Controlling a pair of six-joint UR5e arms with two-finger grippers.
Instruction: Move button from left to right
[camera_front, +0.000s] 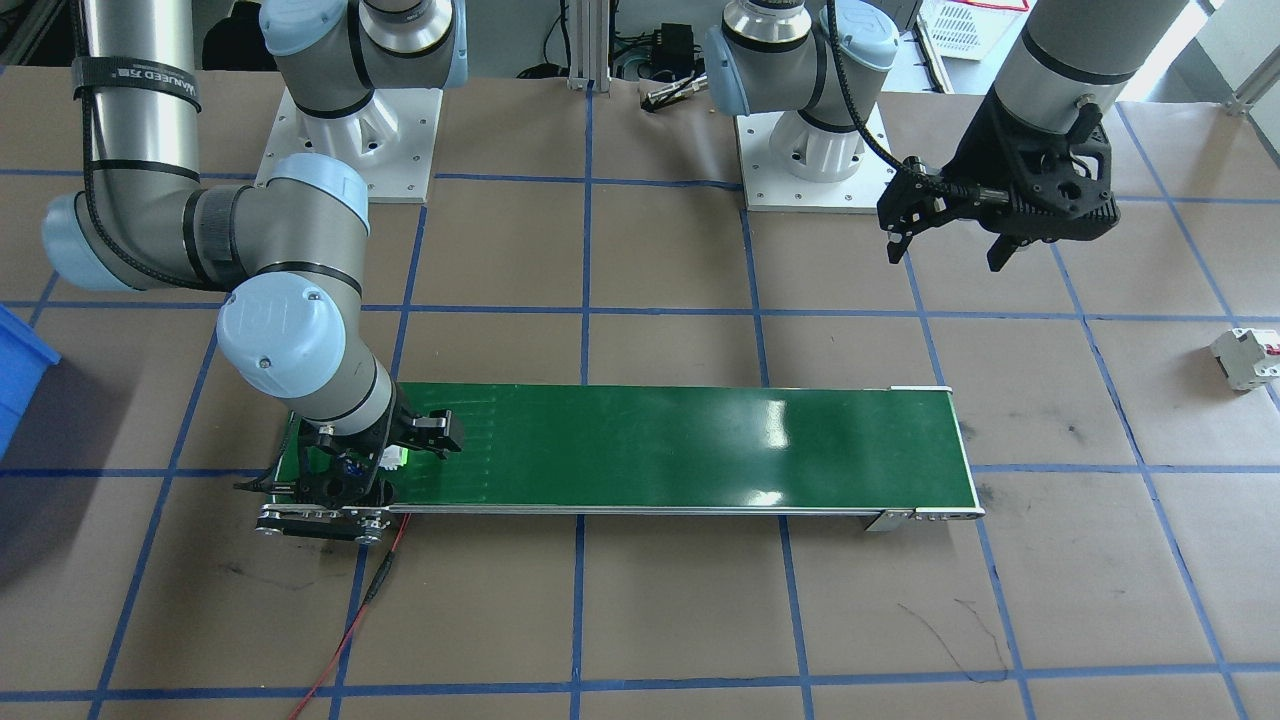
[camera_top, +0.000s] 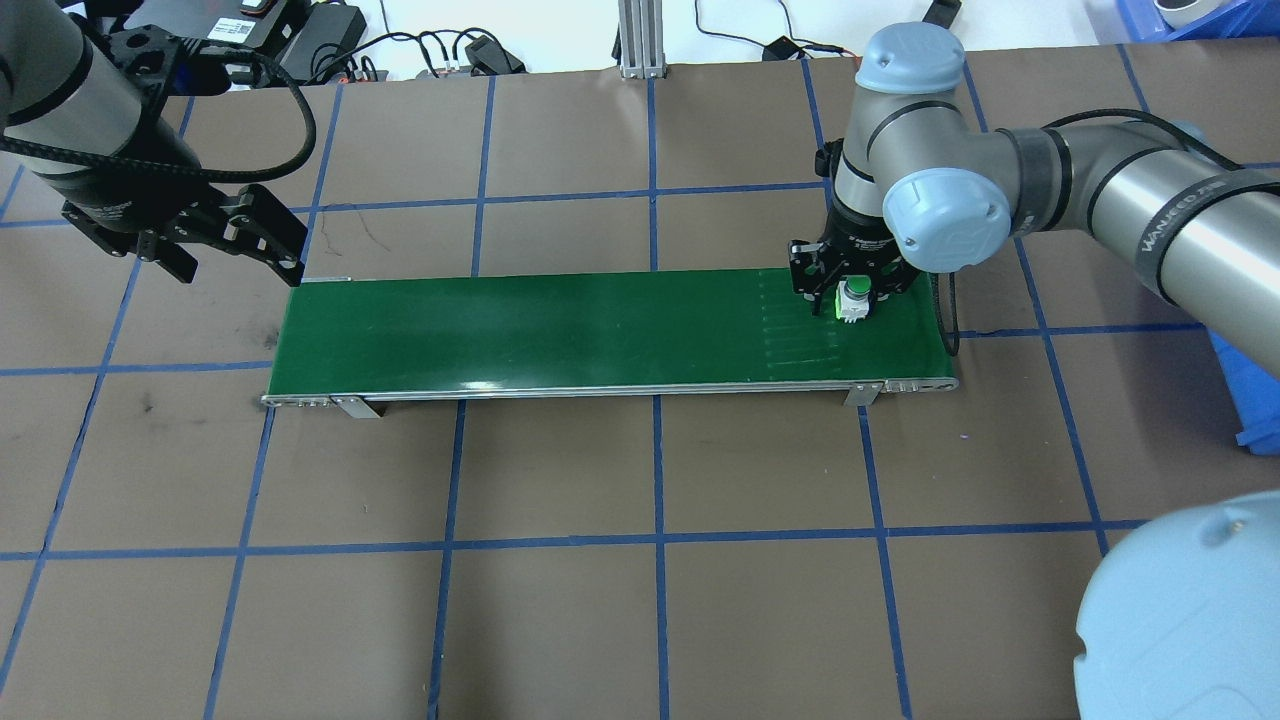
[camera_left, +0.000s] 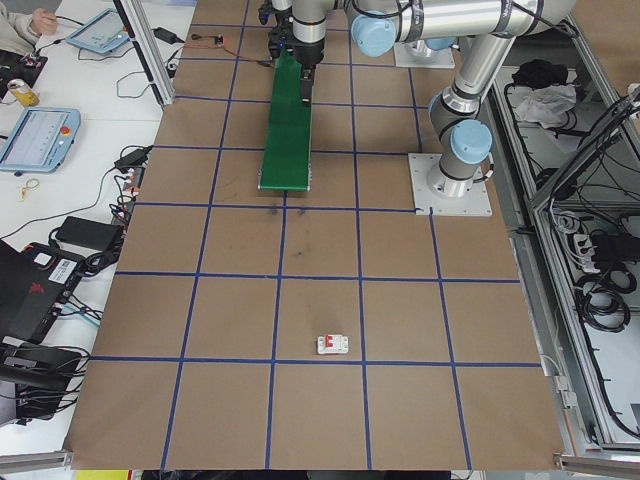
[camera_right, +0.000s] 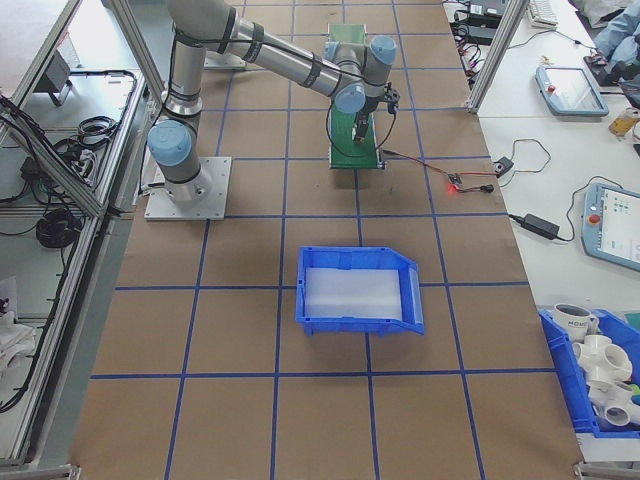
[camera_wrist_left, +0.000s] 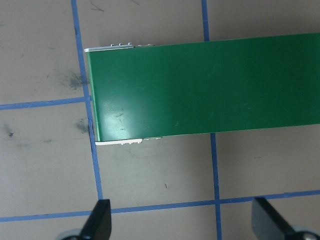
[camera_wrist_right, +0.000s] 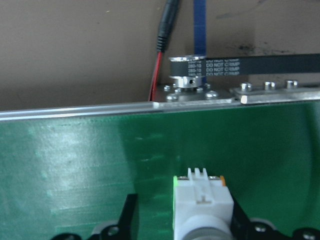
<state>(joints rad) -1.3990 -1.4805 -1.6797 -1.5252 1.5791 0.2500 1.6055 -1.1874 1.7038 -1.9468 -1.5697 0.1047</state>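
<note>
overhead exterior | right hand (camera_top: 851, 300) partly open around button (camera_top: 853, 297) | left hand (camera_top: 220, 243) spread

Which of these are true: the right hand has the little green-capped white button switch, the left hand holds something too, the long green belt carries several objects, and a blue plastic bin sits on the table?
1. The right hand grips the green-capped white button switch. False: its fingers are around it but not closed on it.
2. The left hand holds something. False: it is open and empty.
3. The long green conveyor belt carries several objects. False: only the button is over it.
4. A blue plastic bin sits on the table. True.
</note>
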